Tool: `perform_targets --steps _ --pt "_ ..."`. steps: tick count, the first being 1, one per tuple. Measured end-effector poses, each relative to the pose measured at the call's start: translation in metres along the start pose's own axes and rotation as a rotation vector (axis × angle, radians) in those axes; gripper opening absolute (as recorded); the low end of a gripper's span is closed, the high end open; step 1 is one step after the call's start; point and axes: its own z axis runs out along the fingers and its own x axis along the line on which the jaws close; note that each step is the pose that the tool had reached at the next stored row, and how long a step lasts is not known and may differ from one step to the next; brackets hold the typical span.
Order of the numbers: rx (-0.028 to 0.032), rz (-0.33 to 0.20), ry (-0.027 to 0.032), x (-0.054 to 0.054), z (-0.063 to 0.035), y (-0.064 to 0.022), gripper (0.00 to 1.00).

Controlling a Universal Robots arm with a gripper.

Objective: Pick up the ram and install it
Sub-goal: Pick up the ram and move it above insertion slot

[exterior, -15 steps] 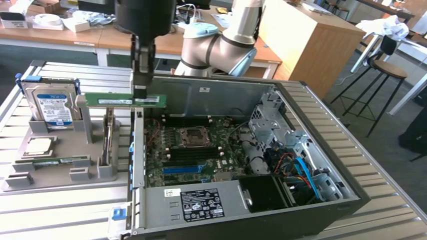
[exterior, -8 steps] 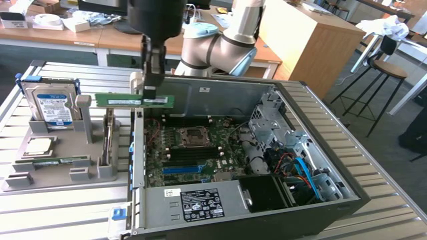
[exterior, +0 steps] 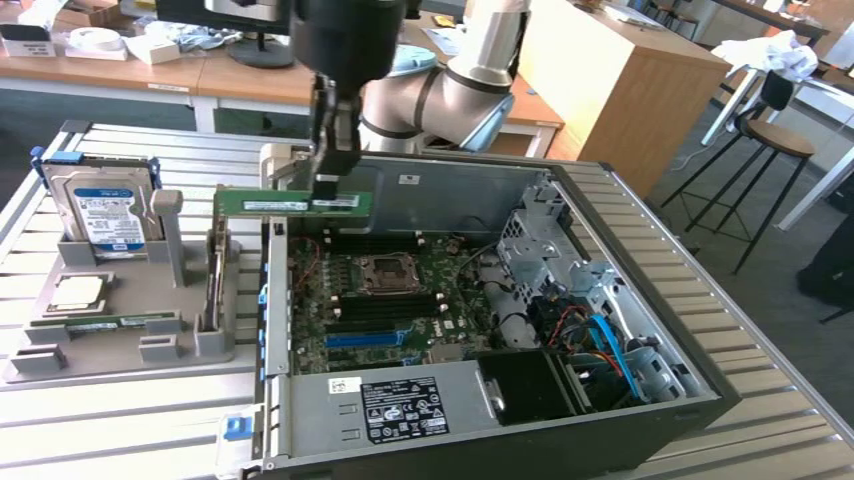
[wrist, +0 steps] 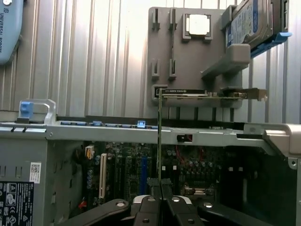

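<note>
My gripper (exterior: 327,188) hangs over the open computer case (exterior: 641,250), shut on the ram (exterior: 274,203), a long green stick held level and edge-up, jutting toward the exterior view's left. In the wrist view the ram (wrist: 160,134) is seen edge-on as a thin vertical line rising from between my fingertips (wrist: 160,187), above the motherboard (wrist: 141,169). A second green stick (exterior: 114,323) lies in a slot of the grey holder tray (exterior: 120,350).
The tray also carries a hard drive (exterior: 100,215) standing upright, a square silver processor (exterior: 80,292) and an upright expansion card (exterior: 214,275). Inside the case are the processor socket (exterior: 387,268), black memory slots (exterior: 380,305), the power supply (exterior: 394,405) and blue cables (exterior: 607,345).
</note>
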Motion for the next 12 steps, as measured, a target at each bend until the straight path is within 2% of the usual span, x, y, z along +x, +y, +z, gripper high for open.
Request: perform_targets --steps 12 --pt "0.0001 0.0 -0.0001 0.001 -0.0003 -0.0364 0.11"
